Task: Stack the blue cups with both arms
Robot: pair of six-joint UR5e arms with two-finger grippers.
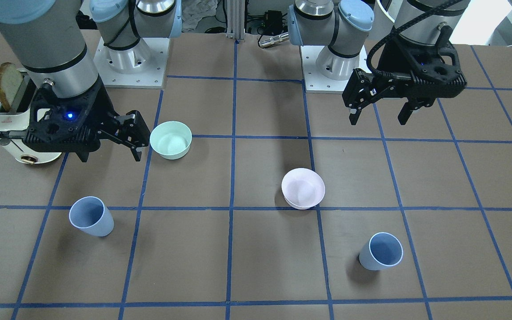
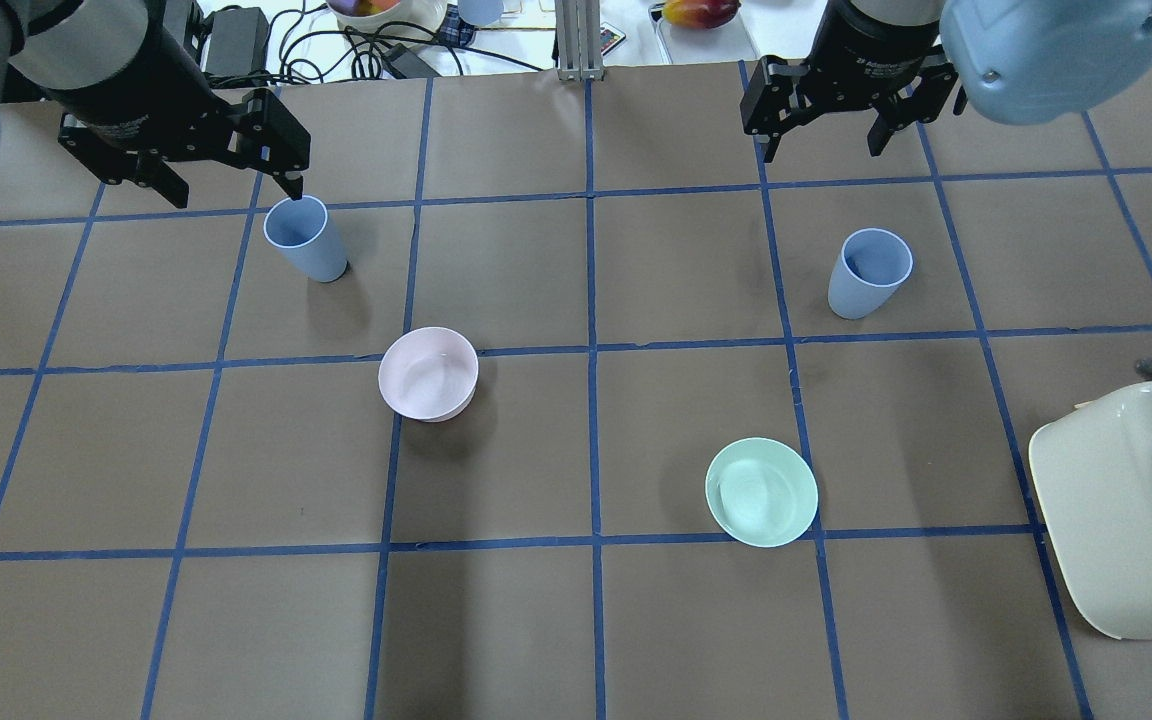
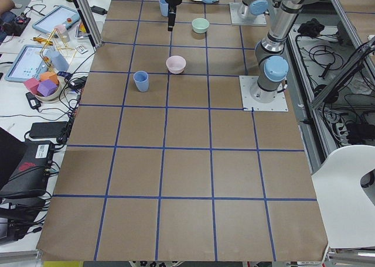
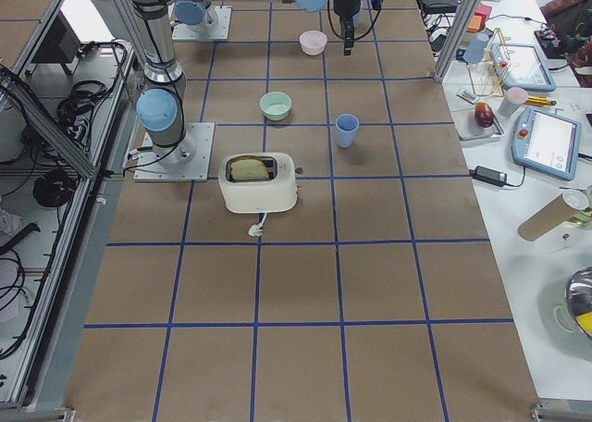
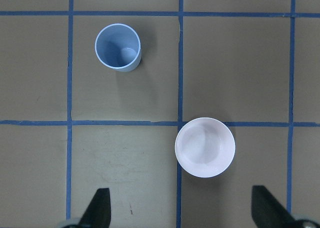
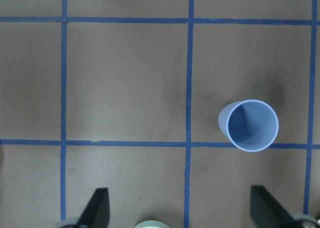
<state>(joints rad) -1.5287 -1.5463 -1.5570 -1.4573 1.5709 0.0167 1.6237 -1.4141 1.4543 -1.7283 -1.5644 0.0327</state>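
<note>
Left jaws wide open, empty; right jaws likewise; blue cups upright, apart

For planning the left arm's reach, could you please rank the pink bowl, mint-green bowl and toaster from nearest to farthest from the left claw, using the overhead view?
From the left claw:
1. Pink bowl, left of centre.
2. Mint-green bowl, right of centre.
3. Toaster, far right edge.

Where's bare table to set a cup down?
Bare paper lies between the left pale blue plastic cup and the right blue cup, beyond the pale pink bowl; also robot-side of that bowl. Tightest between the pale pink bowl and the left blue cup.
</note>
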